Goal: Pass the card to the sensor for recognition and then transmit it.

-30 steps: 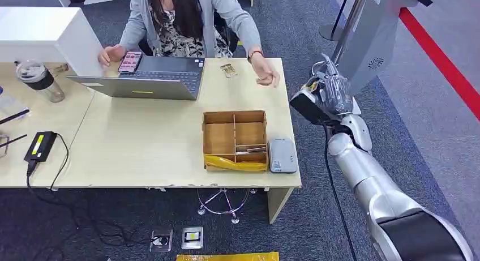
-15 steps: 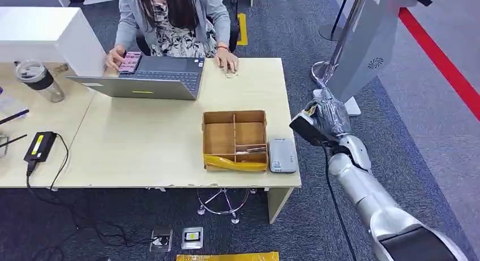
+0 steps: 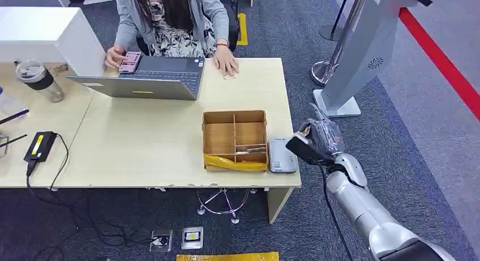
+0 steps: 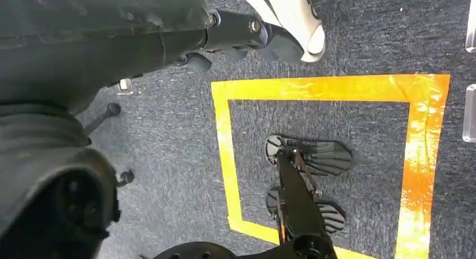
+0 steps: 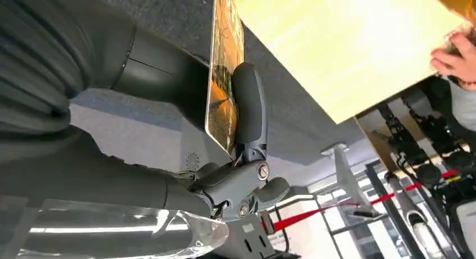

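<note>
We see the right hand point(image 3: 320, 137) off the right end of the pale wood worktop point(image 3: 141, 142), above dark grey carpet point(image 3: 396, 153). In the right wrist view its dark fingers point(image 5: 248, 110) are closed against the thumb, pinching a thin flat card with an orange-brown printed face point(image 5: 223, 73), seen edge-on. In the head view the card is too small to make out in the hand.

Just beside the hand, on the worktop's near right corner, lies a small grey rectangular sensor box point(image 3: 282, 155). It touches the right side of a brown cardboard tray with dividers point(image 3: 234, 137) that has a yellow packet point(image 3: 235, 163) along its near edge.

Left hand: we cannot tell its state; the left wrist view looks down on carpet with a yellow tape square point(image 4: 331, 87).

Farther right, a tilted silver-grey kiosk stand point(image 3: 362, 51) sits on a flat base, with a red barrier belt point(image 3: 447, 68) beyond.

At the far edge of the worktop a seated person in a grey cardigan point(image 3: 170, 17) has one hand point(image 3: 226, 63) on the worktop beside an open grey laptop point(image 3: 150, 77).
</note>
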Available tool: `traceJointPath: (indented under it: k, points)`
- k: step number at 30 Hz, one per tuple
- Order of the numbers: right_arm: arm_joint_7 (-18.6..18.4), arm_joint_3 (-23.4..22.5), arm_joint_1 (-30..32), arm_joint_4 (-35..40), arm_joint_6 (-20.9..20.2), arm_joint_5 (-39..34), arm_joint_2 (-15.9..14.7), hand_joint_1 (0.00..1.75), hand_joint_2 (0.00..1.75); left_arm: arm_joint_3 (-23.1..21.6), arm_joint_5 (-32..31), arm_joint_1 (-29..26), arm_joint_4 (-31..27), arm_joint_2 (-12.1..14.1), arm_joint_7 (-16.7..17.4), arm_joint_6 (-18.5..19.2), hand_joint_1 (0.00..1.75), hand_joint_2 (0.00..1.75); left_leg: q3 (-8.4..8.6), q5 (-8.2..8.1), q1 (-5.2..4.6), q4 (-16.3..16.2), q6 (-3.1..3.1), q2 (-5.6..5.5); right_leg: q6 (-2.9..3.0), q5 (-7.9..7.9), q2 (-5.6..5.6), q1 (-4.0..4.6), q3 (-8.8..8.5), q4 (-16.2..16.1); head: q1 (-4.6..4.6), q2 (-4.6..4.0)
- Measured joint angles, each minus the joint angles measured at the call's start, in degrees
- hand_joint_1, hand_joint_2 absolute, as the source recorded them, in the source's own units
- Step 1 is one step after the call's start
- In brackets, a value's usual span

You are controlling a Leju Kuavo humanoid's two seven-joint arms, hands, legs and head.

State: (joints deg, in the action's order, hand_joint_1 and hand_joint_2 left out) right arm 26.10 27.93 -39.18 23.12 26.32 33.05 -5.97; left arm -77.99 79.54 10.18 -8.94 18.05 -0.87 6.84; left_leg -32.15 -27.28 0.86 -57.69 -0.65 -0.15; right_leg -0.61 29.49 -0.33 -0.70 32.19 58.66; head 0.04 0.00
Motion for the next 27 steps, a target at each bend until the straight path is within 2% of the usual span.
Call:
traceJointPath:
  k: [27]
  points:
    - [-0.2, 9.4, 1.6, 0.0, -0.1, 1.7, 0.9, 1.75, 1.75, -0.1, -1.1, 0.0, 0.0, 0.0, -0.8, 0.6, 0.00, 0.00, 0.00, 0.00, 0.00, 0.0, 0.00, 0.00, 0.00, 0.00, 0.00, 0.00, 0.00, 0.0, -0.02, 0.00]
